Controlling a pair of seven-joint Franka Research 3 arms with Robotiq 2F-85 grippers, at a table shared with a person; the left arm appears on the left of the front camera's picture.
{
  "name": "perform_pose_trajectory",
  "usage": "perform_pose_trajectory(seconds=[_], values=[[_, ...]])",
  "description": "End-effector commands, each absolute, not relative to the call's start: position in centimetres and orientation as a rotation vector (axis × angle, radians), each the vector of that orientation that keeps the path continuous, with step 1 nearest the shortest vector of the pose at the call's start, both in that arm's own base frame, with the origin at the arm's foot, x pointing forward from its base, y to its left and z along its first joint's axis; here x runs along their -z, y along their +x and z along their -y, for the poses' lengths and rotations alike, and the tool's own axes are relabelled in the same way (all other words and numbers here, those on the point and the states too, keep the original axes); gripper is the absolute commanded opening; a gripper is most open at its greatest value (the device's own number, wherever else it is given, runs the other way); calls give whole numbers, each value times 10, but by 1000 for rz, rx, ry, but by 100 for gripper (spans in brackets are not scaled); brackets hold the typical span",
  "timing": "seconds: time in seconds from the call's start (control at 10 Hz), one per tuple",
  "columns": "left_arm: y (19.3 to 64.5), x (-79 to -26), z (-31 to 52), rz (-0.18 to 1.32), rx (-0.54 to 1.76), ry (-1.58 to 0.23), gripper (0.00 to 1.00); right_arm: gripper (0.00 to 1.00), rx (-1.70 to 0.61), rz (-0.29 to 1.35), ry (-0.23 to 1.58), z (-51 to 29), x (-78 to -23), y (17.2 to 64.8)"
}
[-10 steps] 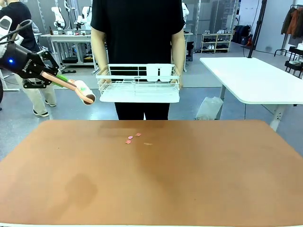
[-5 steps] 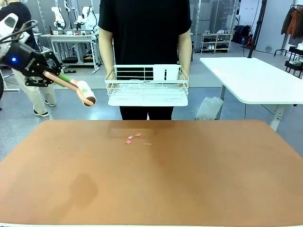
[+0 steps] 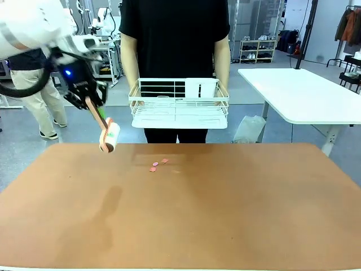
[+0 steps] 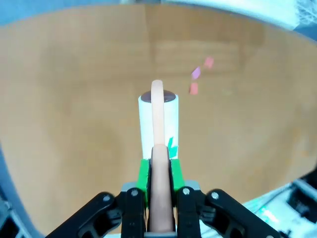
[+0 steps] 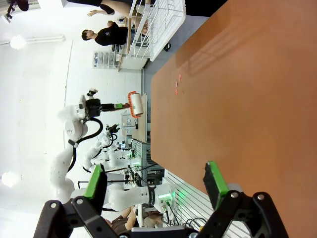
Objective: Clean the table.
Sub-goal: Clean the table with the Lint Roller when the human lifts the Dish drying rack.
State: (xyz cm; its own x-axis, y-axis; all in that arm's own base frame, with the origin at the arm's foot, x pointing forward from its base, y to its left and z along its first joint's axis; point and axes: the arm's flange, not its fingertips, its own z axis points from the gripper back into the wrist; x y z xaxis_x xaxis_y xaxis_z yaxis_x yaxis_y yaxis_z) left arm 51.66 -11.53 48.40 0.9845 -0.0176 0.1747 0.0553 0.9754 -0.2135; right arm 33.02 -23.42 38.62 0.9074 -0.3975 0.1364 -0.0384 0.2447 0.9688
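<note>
Where the right wrist camera looks along the terracotta top, finds the right end effector (image 5: 156, 186) spread wide, green pads (image 5: 95, 181) far apart and nothing between them, with the bench (image 5: 247, 109) stretching away ahead. Takes in, farther along that top, the pink scraps (image 5: 177, 87), then the lint roller (image 5: 135, 104) held out by the white left arm (image 5: 69, 126), and past the far edge the white wire rack (image 5: 158, 22).

From the left wrist, gives the grip up close: left end effector (image 4: 159, 173) clamped on the roller's pinkish handle (image 4: 158, 193), a green pad pressed to each side of it, white roll pointing away over the bench top, three scraps lying just beyond the roll and off to one side. Cannot tell from here whether the roll touches the surface.

From the front, settles the pose: arm entering from the left, bent down above the far left of the bench, end effector tilted down toward the middle, roller hanging aslant with its roll at the far edge and a faint shadow under it. Places the scraps near that far edge, left of centre, close to the roll but apart from it. Behind the bench, shows a person (image 3: 175, 34) in a black top holding the rack by both ends at waist height, clear of the top; off to the right, a white-topped table (image 3: 299, 90).
</note>
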Motion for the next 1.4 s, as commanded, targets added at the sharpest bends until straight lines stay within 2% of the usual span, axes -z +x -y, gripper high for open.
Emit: perform_pose_trajectory(seconds=[0.0, 0.3, 0.4, 0.8, 0.9, 1.3], values=[[544, -470, 122, 91, 94, -205, 21, 100, 245, 400, 1314, 235, -389, 328], [552, -455, 131, 112, 31, -252, 21, 100, 245, 400, 1314, 235, -389, 328], [547, -439, 135, 82, 84, -206, 21, 100, 245, 400, 1314, 235, -389, 328], [549, -438, 137, 81, 77, -216, 21, 100, 245, 400, 1314, 235, -389, 328], [559, -427, 147, 122, 54, -191, 21, 100, 245, 400, 1314, 235, -389, 328], [599, -394, 182, 137, -23, -157, 21, 100, 245, 400, 1314, 235, -389, 328]])
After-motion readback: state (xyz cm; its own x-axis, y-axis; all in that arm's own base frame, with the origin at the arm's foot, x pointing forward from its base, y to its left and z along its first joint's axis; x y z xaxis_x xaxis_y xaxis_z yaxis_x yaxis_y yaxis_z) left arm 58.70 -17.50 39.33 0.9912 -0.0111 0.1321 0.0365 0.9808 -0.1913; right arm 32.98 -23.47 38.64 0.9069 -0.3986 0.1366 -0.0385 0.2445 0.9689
